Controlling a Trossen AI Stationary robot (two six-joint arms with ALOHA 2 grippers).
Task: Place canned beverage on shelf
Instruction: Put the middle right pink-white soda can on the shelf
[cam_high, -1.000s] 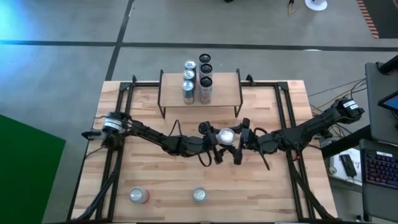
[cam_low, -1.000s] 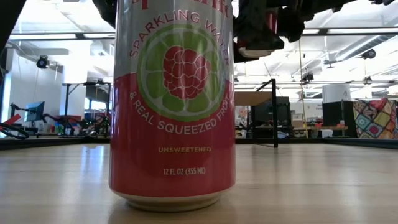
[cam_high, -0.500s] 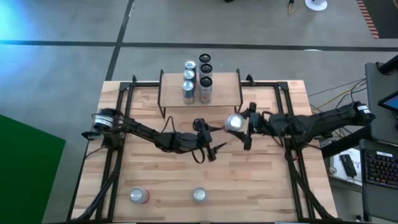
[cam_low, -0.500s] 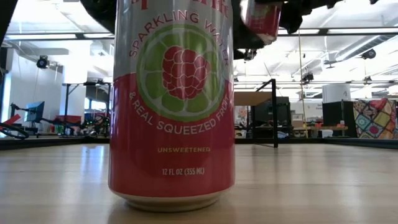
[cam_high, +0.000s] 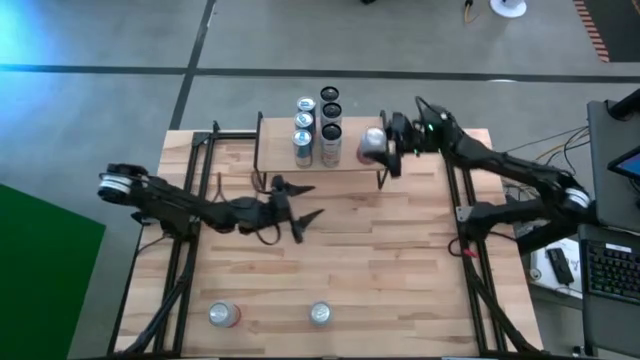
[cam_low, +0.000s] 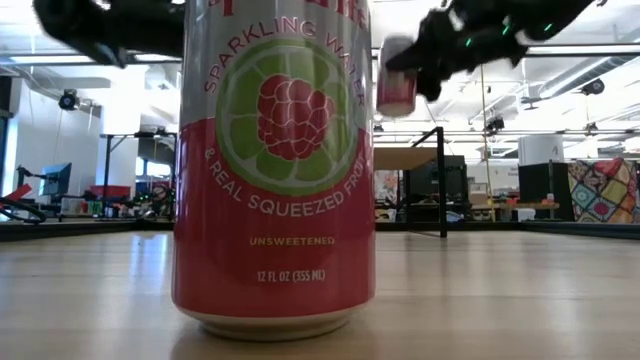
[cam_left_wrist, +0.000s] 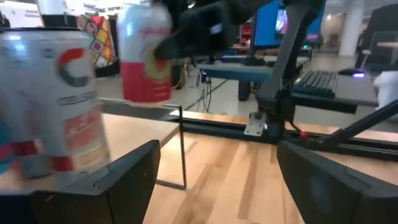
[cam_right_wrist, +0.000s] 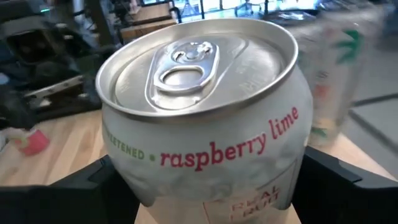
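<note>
The shelf (cam_high: 275, 150), a light wood plank on black wire legs, stands at the table's far middle, and several cans (cam_high: 318, 125) stand on it. My right gripper (cam_high: 382, 148) is shut on a red and white raspberry lime can (cam_high: 371, 141) over the shelf's right end. That can also shows in the low view (cam_low: 397, 78) and the left wrist view (cam_left_wrist: 146, 56). My left gripper (cam_high: 303, 207) is open and empty above the table's middle, left of and nearer than the shelf. My right gripper pinches the can's side wall (cam_right_wrist: 280, 155) between its two fingers (cam_right_wrist: 329, 180), below the top rim. The fingers come level from the table's right side. The can stays upright, tab end up, lifted clear above the shelf top.
Two more cans stand near the table's near edge: a red one (cam_high: 223, 314) at the left and one (cam_high: 320, 314) in the middle. The middle one fills the low view (cam_low: 275, 170). Black frame rails (cam_high: 190, 200) run along the table's left and right sides.
My right gripper has carried the can from the table's middle up and toward the far edge, to over the shelf's right end. My left gripper has drawn back from the can toward the table's left edge.
</note>
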